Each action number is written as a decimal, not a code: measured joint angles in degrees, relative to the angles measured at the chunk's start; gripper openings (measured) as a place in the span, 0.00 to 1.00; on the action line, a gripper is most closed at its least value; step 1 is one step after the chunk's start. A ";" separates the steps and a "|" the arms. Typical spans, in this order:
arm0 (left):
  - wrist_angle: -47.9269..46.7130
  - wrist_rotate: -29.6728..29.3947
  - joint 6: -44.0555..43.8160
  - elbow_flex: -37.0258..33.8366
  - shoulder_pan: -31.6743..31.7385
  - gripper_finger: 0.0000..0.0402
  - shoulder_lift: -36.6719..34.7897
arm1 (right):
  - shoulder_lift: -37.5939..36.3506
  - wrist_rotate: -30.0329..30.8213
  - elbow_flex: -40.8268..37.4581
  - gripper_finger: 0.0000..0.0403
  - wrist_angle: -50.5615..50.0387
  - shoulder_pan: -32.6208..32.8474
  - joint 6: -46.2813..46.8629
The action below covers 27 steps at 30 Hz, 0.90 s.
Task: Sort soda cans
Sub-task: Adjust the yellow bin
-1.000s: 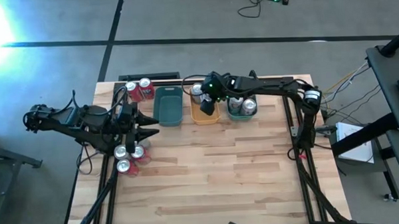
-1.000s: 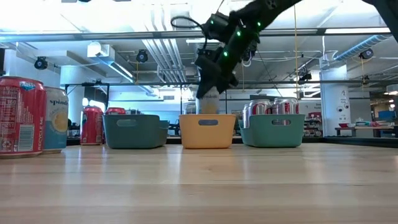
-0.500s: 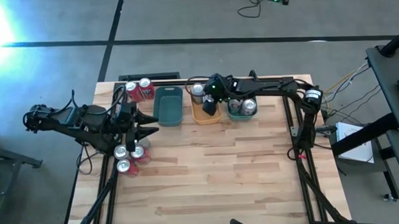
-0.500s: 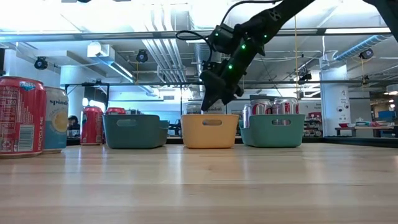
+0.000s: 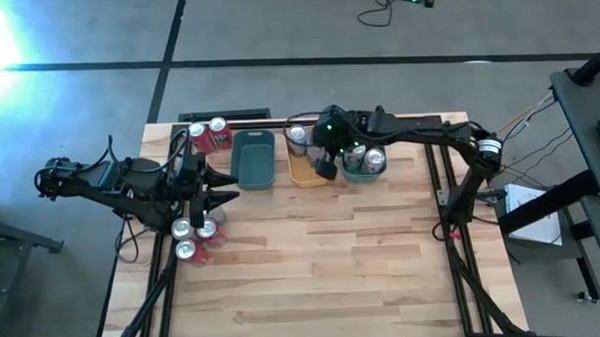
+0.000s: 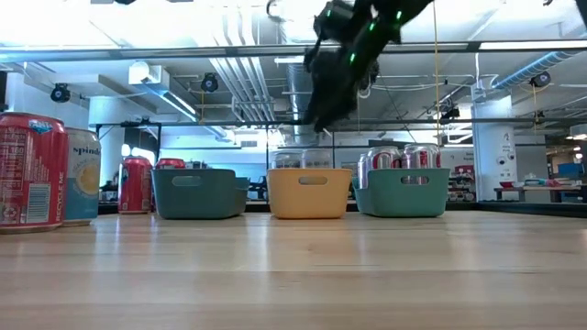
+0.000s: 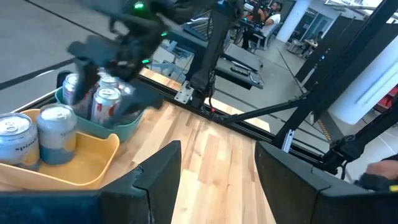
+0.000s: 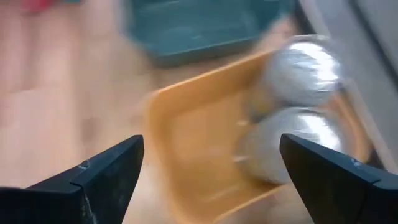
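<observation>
My right gripper (image 5: 325, 171) hangs above the orange tray (image 5: 302, 174) at the table's far edge, fingers spread wide with nothing between them (right wrist view shows both tips (image 8: 106, 174) far apart over the tray). Two silver-topped cans (image 8: 292, 137) stand in the orange tray's far end, touching each other — left wrist view shows them as pale-bodied cans, one lettered "spind…". The teal tray on the right (image 5: 363, 173) holds a cluster of red-and-silver cans (image 5: 374, 161); exact count hard to tell. The teal tray on the left (image 5: 253, 158) sits just beside the orange one; nothing visible inside from above. Two red cans (image 5: 209, 135) stand at the far left corner, left of that tray. Four more cans (image 5: 192, 237) are grouped near the left edge, closer in — the low view shows a red one (image 6: 29, 170) and a pale one beside it. My left gripper (image 5: 221, 196) waits at the left side, just above that group, fingers open and holding nothing (left wrist view: both fingers (image 7: 155, 180) apart, bare table (image 5: 333, 257) between).
</observation>
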 joint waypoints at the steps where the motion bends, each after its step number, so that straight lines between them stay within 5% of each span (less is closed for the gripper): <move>1: -0.07 0.00 -0.10 0.00 0.07 0.47 0.03 | -0.41 -1.48 -0.03 0.91 -1.35 0.59 -0.02; 19: -6.16 -1.32 -2.47 0.00 0.17 0.47 0.19 | 8.49 2.59 -1.92 0.50 -6.98 5.34 -6.67; 27: -17.72 -0.89 -8.31 0.00 0.17 0.47 0.19 | 11.01 3.14 -1.92 0.21 -5.97 5.77 -1.28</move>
